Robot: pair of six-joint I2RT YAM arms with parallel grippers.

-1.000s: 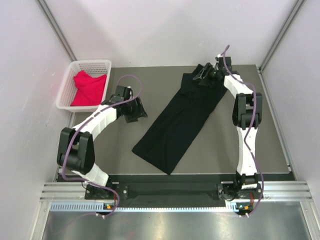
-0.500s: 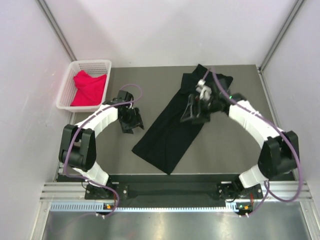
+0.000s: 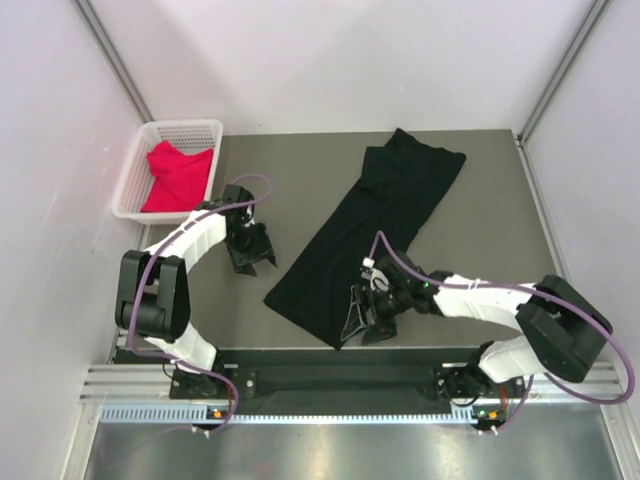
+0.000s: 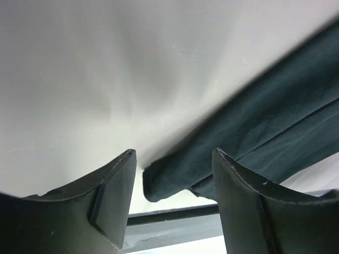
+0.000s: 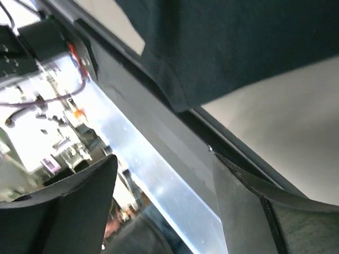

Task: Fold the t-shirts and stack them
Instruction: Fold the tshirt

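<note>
My left gripper (image 3: 252,258) and right gripper (image 3: 362,320) both have jaws apart and hold nothing, a near corner of the black t-shirt (image 3: 372,230) lying just ahead of each, so closing too high may catch only the top layer and spoil the fold.

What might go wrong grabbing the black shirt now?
1. The black t-shirt lies folded in layers. The open right jaws at its near corner might pinch only the top layer and undo the fold.
2. That corner sits close to the near edge of the table, so it might get pushed off.
</note>
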